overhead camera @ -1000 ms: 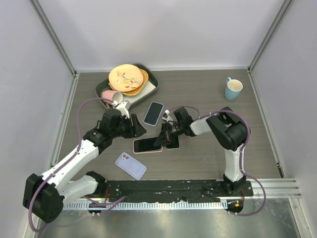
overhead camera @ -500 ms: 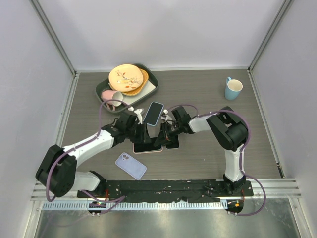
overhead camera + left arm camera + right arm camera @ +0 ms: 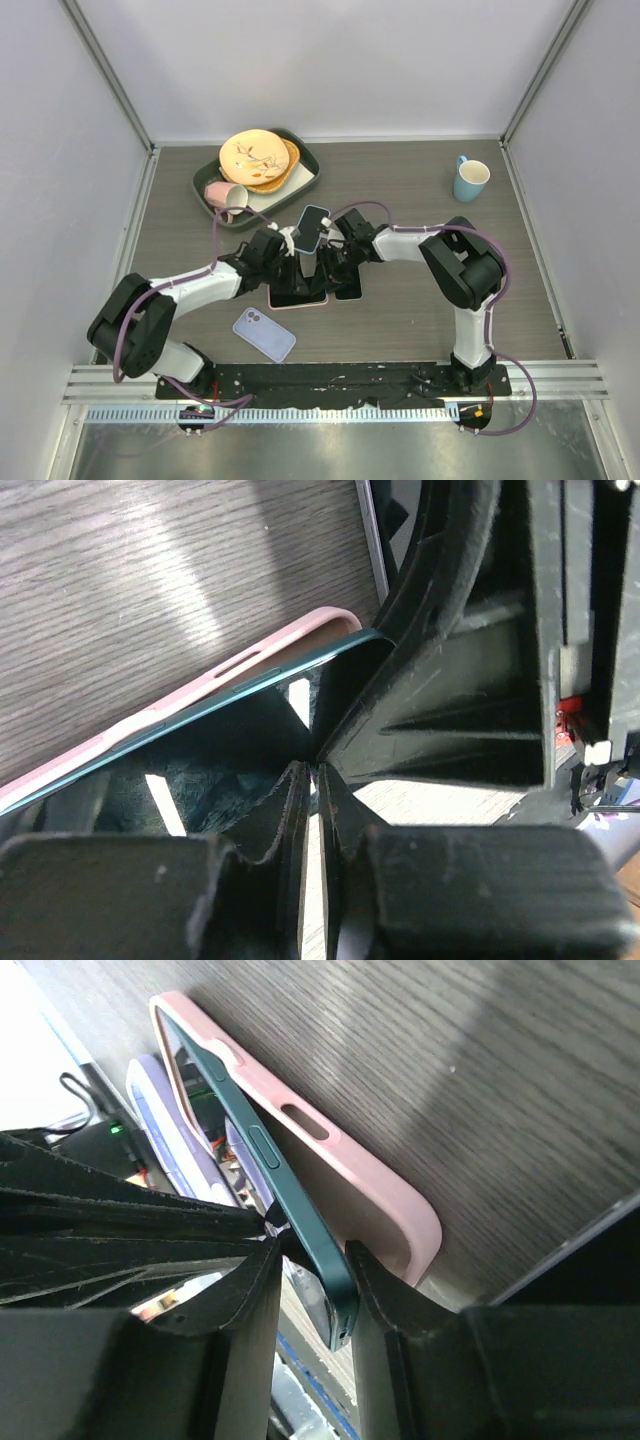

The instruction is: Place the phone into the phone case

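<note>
Left claw [image 3: 312, 780] has swung in from 9 o'clock, nearly shut, nothing seen in it; your right claw [image 3: 310, 1260] slackens astride the phone [image 3: 290, 1210], grip unclear; phone tilted in pink case [image 3: 380, 1175], not yet seated.

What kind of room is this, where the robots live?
Probably a robot test booth, not a home: two arms bolted to a rail, plain walls boxing in the table, and practice things like a mug and tray.

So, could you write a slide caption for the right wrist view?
Right gripper straddling the dark green phone, which lies tilted, partly seated in the pink case.
</note>
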